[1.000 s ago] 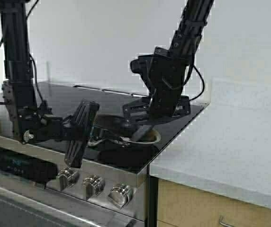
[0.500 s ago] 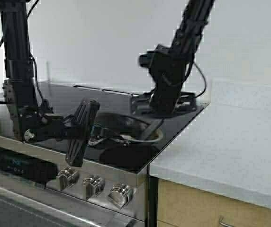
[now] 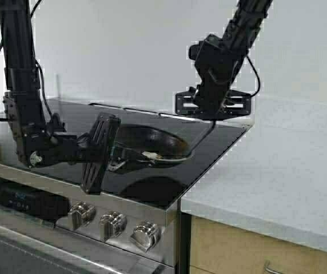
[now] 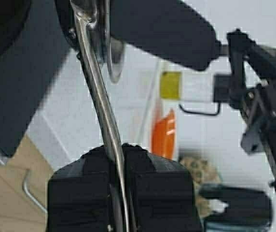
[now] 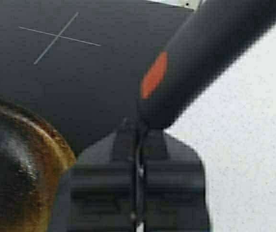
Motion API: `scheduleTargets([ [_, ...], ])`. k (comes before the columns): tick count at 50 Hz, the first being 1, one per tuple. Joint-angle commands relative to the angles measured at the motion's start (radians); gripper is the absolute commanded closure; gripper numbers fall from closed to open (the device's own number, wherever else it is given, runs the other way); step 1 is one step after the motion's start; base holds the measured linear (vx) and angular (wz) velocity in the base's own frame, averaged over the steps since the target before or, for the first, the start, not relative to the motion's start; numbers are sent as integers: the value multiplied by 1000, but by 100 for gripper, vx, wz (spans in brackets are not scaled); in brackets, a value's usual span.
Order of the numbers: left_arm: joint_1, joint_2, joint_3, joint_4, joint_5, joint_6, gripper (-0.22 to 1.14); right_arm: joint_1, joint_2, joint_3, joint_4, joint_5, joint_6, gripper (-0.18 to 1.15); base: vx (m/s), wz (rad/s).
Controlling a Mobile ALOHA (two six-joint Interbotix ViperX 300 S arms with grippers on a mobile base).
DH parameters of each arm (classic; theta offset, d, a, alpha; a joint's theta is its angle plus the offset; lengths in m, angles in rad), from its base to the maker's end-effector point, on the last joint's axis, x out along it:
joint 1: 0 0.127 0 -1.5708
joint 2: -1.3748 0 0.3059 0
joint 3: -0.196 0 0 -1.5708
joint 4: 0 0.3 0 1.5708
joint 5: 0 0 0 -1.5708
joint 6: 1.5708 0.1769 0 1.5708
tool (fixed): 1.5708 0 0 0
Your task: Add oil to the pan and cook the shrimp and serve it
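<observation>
The steel pan (image 3: 152, 144) is held just above the black stovetop (image 3: 209, 149), its dark inside facing me. My left gripper (image 3: 116, 155) is shut on the pan's metal handle (image 4: 110, 137); the left wrist view shows the jaws (image 4: 121, 147) closed on it. My right gripper (image 3: 212, 109) is raised above the stove's back right corner. It is shut on a black utensil (image 5: 200, 58) with an orange mark, whose thin end (image 3: 200, 137) reaches down to the pan's right rim. A pale speck (image 3: 150, 154) lies at the pan's near rim; I cannot tell if it is the shrimp. The oil dispenser shows in the left wrist view.
White counter (image 3: 278, 165) lies right of the stove, with wooden cabinets below. Stove knobs (image 3: 113, 224) line the front panel. An orange bowl (image 4: 163, 135) shows in the left wrist view beyond the pan handle. A white wall is behind.
My right gripper has risen and moved right with the utensil, away from the pan. My left gripper has lifted the pan a little.
</observation>
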Motion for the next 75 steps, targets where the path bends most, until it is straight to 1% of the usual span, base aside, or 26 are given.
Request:
scheduleTargets([
  [1,2,-75,0,3,-18,63,89,0,8,-11,-5,21,5,89,0,0],
  [4,2,-80,3,5,-18,71,89,0,34,-6,-5,44,35,89,0,0],
  [17,0,-94,0,29,-17,75,89,3,104,-9,-6,167,81,89,0,0],
  [25,0,-94,-2,41,-6,75,89,3,124,-12,-41,250,221,89,0,0],
  [36,0,-94,-15,92,58,67,89,38,176,-23,-138,272,402,89,0,0],
  [45,2,-95,-26,133,95,58,89,64,202,-34,-187,275,416,89,0,0],
  [54,0,-95,-41,183,118,28,89,64,204,-48,-210,293,410,89,0,0],
  [63,0,-94,-55,219,120,-6,89,64,202,-81,-318,339,410,89,0,0],
  [75,0,-95,-66,259,120,-23,89,58,198,-137,-426,416,407,89,0,0],
])
